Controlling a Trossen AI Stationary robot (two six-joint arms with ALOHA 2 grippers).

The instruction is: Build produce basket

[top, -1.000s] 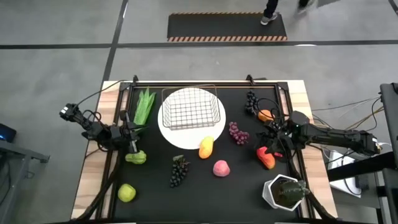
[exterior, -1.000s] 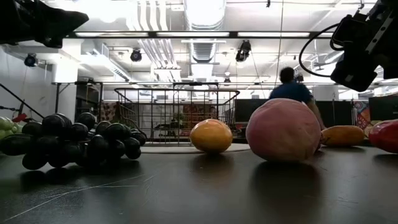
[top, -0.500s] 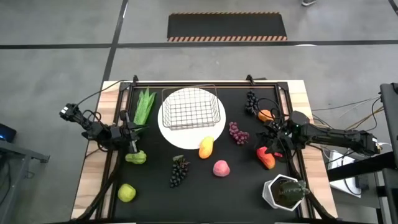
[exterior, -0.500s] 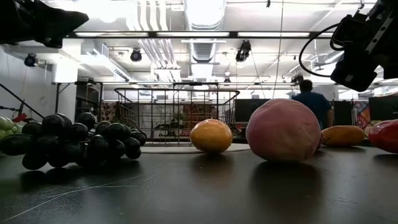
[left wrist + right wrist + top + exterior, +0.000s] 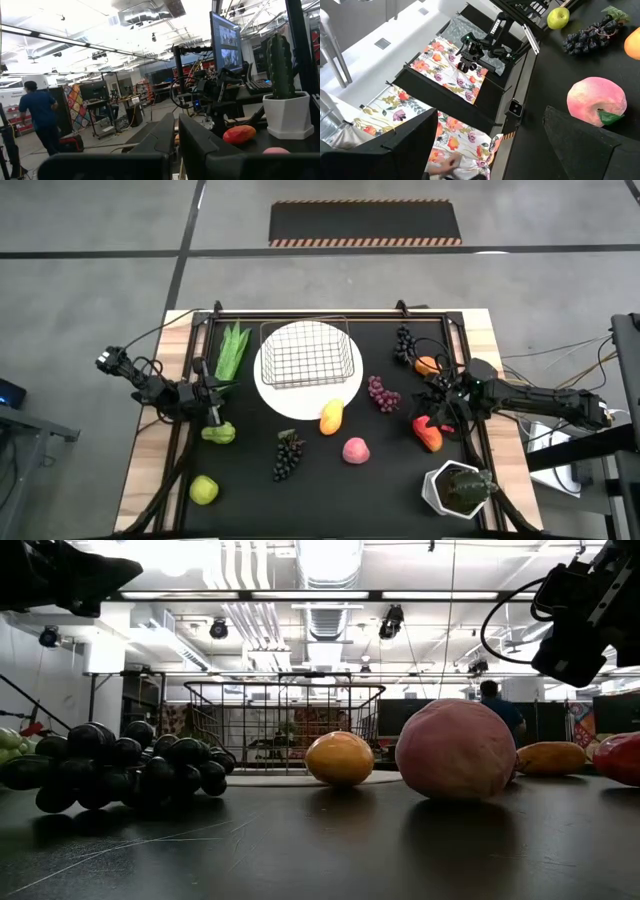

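Right claw: our right claw (image 5: pixel 437 416) hangs with its fingers wide apart and empty, just above the red-orange toy fruit (image 5: pixel 428 436).
Left claw: our left claw (image 5: pixel 212 408) has its fingers a little apart with nothing between them, touching or just over the green toy pear (image 5: pixel 219 433); we cannot tell which.
Basket: the small grey wire-mesh basket (image 5: pixel 308 352) stands empty on the round white plate (image 5: pixel 283 402), well away from both claws, toward the table (image 5: pixel 380 470) middle.
Risk: we think the smooth round fruit can roll away if one finger touches it first.
Second risk: the thin basket rim can catch a fruit carried too low.
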